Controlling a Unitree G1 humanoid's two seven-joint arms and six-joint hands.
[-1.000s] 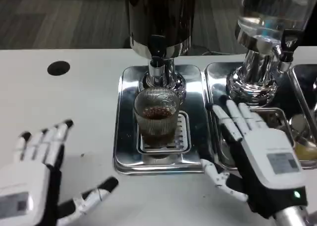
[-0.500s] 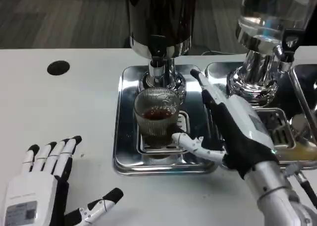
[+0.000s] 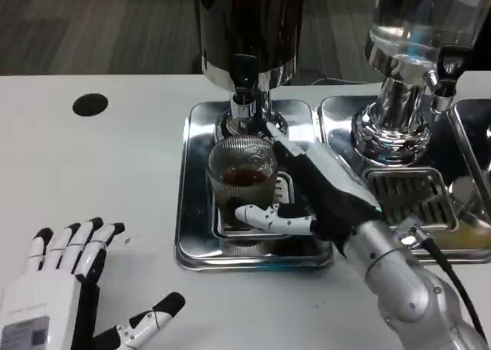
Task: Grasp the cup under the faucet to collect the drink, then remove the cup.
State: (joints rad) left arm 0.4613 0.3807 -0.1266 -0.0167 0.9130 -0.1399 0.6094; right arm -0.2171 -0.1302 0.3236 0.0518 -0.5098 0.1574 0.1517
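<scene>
Ribbed glass cup | between right hand fingers | contact seemingly made

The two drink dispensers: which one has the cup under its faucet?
The dark dispenser, left of the clear dispenser; the ribbed glass cup stands below it, right hand beside it.

This looks like a drinks station in an office or lab: tall steel-based beverage dispensers stand on polished drip trays along the white table's far edge, grey carpet beyond.
</scene>
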